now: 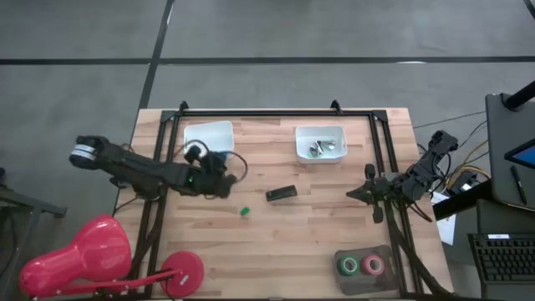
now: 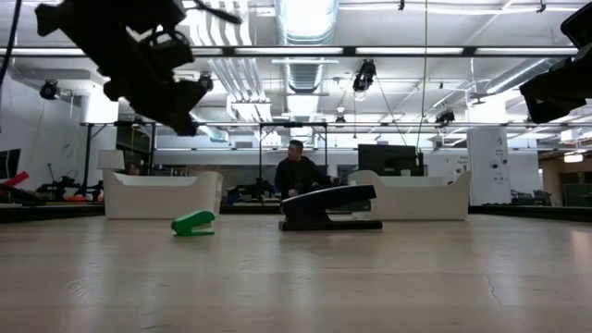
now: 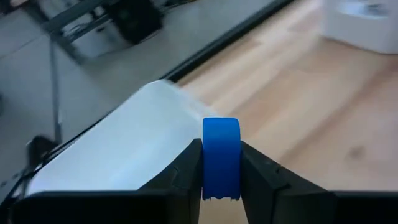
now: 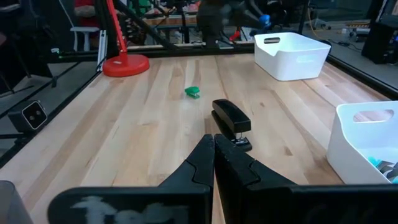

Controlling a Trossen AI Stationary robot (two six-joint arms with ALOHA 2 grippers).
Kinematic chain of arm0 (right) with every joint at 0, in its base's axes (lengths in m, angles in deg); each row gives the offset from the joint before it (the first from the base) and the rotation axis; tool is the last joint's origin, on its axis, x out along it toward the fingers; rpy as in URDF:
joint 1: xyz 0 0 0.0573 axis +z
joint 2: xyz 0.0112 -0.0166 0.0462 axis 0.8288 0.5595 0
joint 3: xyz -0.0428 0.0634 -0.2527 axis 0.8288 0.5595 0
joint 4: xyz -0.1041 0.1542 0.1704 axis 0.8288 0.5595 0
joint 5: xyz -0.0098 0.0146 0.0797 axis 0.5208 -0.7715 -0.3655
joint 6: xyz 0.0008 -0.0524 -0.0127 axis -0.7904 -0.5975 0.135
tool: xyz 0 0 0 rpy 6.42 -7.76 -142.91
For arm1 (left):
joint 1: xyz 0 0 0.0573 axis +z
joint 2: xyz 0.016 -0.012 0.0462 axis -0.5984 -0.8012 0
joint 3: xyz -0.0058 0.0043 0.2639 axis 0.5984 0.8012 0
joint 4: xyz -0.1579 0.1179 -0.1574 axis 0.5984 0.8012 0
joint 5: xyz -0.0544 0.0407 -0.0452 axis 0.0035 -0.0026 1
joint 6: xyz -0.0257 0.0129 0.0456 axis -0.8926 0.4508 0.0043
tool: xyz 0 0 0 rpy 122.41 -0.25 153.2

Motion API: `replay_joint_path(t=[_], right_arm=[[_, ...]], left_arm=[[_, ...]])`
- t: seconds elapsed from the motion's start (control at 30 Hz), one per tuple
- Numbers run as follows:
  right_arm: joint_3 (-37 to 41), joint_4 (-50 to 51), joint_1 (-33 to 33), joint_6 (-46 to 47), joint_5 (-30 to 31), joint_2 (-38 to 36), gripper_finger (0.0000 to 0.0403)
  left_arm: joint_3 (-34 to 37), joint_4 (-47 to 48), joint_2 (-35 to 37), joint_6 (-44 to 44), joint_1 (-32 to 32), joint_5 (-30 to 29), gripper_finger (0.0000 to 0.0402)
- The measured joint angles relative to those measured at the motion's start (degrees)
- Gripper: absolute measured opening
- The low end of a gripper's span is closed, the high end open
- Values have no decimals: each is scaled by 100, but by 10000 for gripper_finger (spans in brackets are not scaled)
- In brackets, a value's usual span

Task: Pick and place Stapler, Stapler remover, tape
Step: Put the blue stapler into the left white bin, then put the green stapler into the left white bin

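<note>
left gripper [image 3: 221, 180] clamps a small blue stapler just beside the left white bin [image 1: 209, 136].

taking the black stapler [image 1: 281, 193] at mid-table as the landmark: nearest the front edge, to its right, a grey tray [image 1: 362, 251] holds a green tape roll [image 1: 349, 266] and a red one [image 1: 373, 266]; a small green piece [image 1: 244, 211] lies just front-left of the stapler; the right gripper [image 1: 354, 194], fingers pressed together and empty, hovers well to its right; the left gripper sits to its left, raised off the table; behind the stapler to the right, a second white bin [image 1: 321, 143] holds small metal items.
</note>
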Motion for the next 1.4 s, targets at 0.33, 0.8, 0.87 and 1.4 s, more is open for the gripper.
replay_joint_path(t=[0.33,0.8,0.87,1.4], right_arm=[[0,4,2,0,0,0,9],[0,4,2,-2,0,0,9],[0,3,2,-2,0,0,9],[0,2,2,-2,0,0,9]], left_arm=[[805,-725,799,711,1616,614,89],[1443,-2160,758,1577,2713,2089,12],[1443,-2177,761,1575,2671,2397,8],[1493,-3881,715,1448,73,3565,61]])
